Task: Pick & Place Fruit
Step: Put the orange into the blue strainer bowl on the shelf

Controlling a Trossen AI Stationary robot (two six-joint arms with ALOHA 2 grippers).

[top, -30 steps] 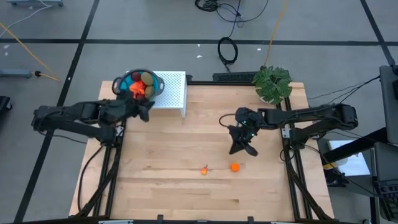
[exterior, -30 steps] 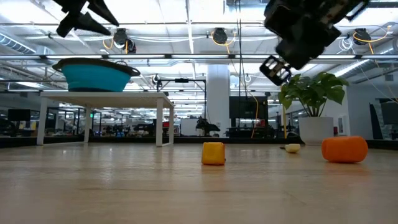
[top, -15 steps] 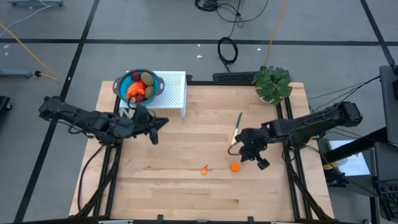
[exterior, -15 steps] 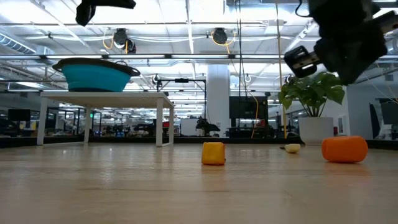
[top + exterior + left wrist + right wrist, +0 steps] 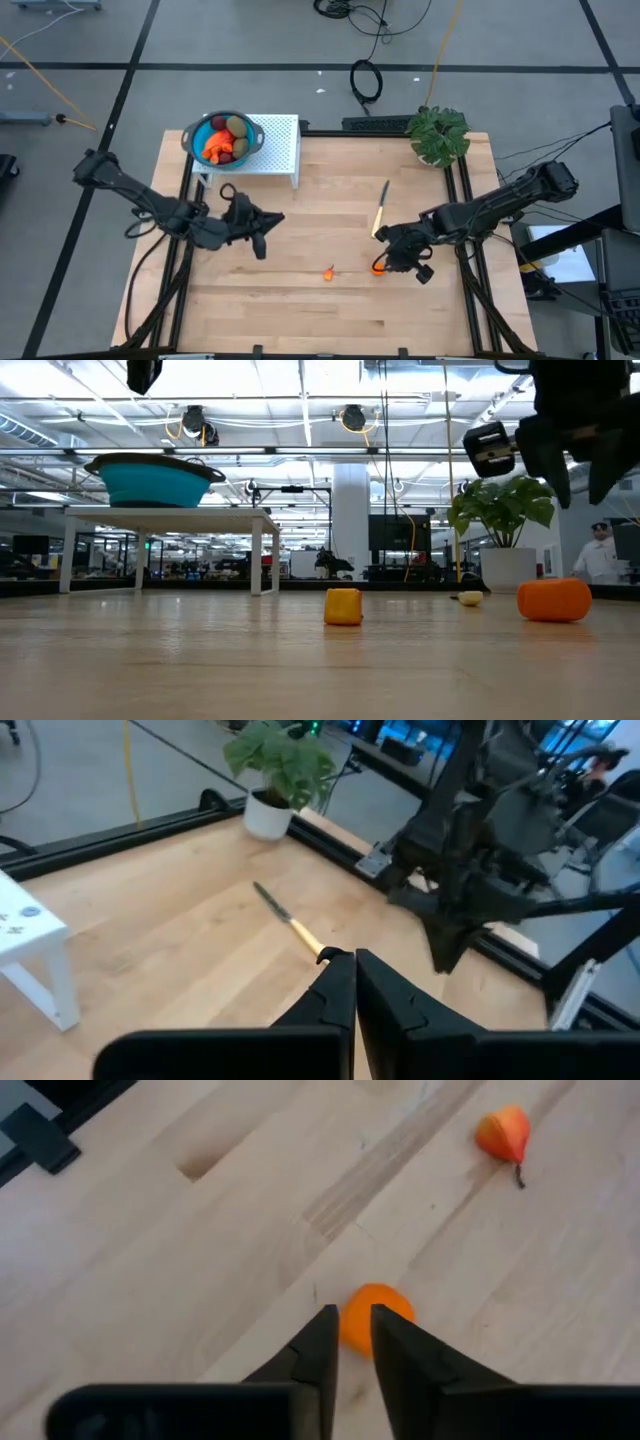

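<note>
Nearby, knife [image 5: 381, 208] beside right gripper [image 5: 383, 266], jaws slightly apart over orange fruit [image 5: 372, 1316], left gripper [image 5: 262, 236] jaws pressed together.

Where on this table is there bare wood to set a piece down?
The near strip below the two loose fruits, orange piece and pear-shaped piece, is bare, as is the centre between the white stand and knife. Crowded: around the right gripper and left gripper.

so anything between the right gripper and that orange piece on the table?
Nothing visible. The right gripper hangs right over the orange piece with bare table around it; the pear-shaped piece and knife lie off to the sides.
</note>
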